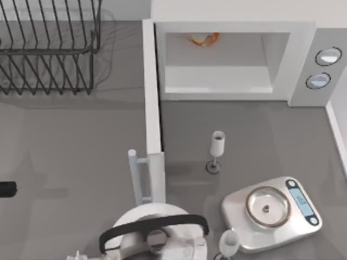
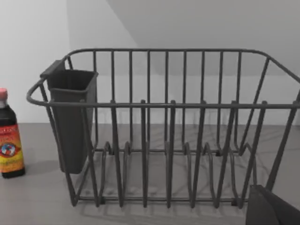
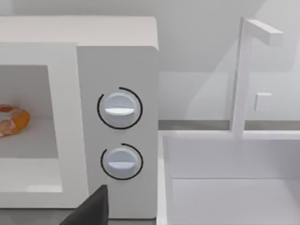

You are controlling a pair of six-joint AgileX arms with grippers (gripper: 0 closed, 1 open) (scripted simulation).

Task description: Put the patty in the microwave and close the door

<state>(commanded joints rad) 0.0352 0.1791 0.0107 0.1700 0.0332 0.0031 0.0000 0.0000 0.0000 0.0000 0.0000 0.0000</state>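
Note:
The white microwave (image 1: 303,65) stands at the back of the table with its pale cavity showing. The patty (image 1: 203,39), orange-brown, lies inside at the back of the cavity, and the right wrist view has it (image 3: 11,121) on the cavity floor. The door (image 1: 153,92) is swung wide open, sticking out toward the table's front, with its pale bar handle (image 1: 135,176) on the left face. A dark piece of my right gripper (image 3: 91,208) hangs in front of the knob panel (image 3: 119,136). My left gripper (image 2: 272,206) is parked at the table's left, facing the dish rack.
A dark wire dish rack (image 1: 49,49) fills the back left, with a sauce bottle (image 2: 9,136) beside it. A wine glass (image 1: 217,146) stands before the microwave. A silver scale (image 1: 271,211), a second glass (image 1: 227,244) and a white kettle (image 1: 157,233) sit at the front. A white sink (image 3: 225,187) lies right.

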